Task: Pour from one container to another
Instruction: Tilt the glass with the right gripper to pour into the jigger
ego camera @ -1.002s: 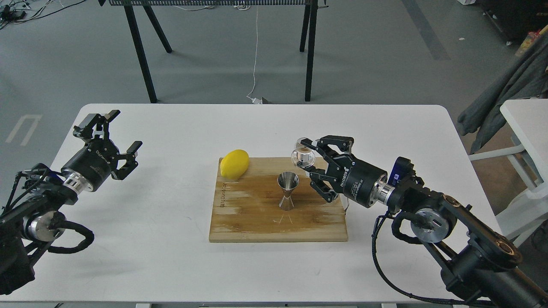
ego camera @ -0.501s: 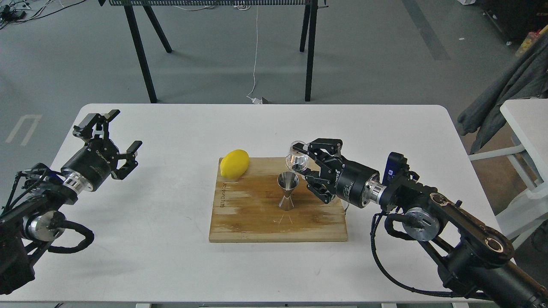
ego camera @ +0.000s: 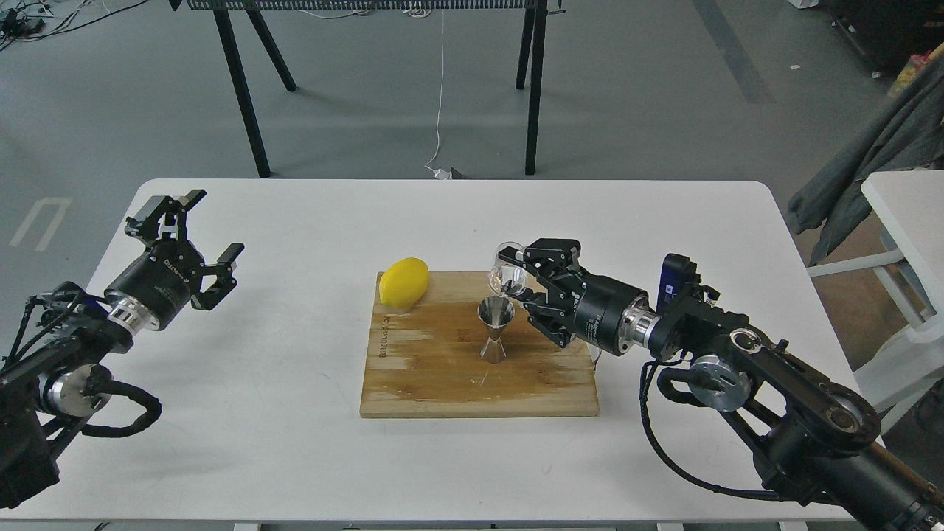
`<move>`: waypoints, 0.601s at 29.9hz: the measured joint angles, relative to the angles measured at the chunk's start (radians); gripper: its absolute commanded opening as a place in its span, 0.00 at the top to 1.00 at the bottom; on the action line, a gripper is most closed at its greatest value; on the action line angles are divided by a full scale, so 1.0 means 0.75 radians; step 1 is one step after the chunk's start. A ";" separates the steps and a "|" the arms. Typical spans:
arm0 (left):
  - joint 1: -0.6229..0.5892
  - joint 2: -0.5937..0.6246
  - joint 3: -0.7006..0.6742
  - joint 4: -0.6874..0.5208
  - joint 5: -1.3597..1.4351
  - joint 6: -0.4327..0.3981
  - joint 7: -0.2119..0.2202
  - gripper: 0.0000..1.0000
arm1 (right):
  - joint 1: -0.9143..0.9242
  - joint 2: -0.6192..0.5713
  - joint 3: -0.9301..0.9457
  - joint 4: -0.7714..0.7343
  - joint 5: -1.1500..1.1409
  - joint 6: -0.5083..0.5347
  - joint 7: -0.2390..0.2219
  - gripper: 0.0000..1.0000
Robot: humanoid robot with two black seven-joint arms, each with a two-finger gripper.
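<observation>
The left claw point(ego camera: 193, 237) hangs over the left side of the white desk point(ego camera: 295, 457), far to the left of the wooden cutting board point(ego camera: 442, 383). Its two black fingers are spread wide apart, and it holds nothing.

The flat, light-brown wooden cutting board lies in the middle of the desk. A smooth yellow lemon point(ego camera: 404, 282) rests on the far left corner of the board.

A shiny steel jigger point(ego camera: 495, 329), shaped like an hourglass with a thin waist, stands upright on the board, a bit to the right of the board's middle. Its open mouth faces up.

A small, round, clear glass cup point(ego camera: 507, 274) is in the air just above the jigger's mouth, a little behind it. The cup is tipped over to the left, toward the lemon side of the board. Its low edge is very near the jigger's rim, but I cannot tell if they touch. I cannot tell if anything is coming out of the cup.

The right claw point(ego camera: 521, 276) reaches over the right side of the board from the right. Its black fingers are closed around the glass cup and hold it up. The rest of the right arm runs back over the desk to the right of the board.
</observation>
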 measured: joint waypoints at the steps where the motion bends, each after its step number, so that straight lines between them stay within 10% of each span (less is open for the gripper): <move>1: 0.000 0.000 0.000 0.000 0.000 0.000 0.000 0.01 | 0.006 0.000 -0.009 0.000 -0.002 -0.002 0.000 0.60; 18: 0.000 0.000 0.000 0.000 0.000 0.000 0.000 0.01 | 0.061 -0.012 -0.047 -0.010 -0.099 -0.009 0.000 0.60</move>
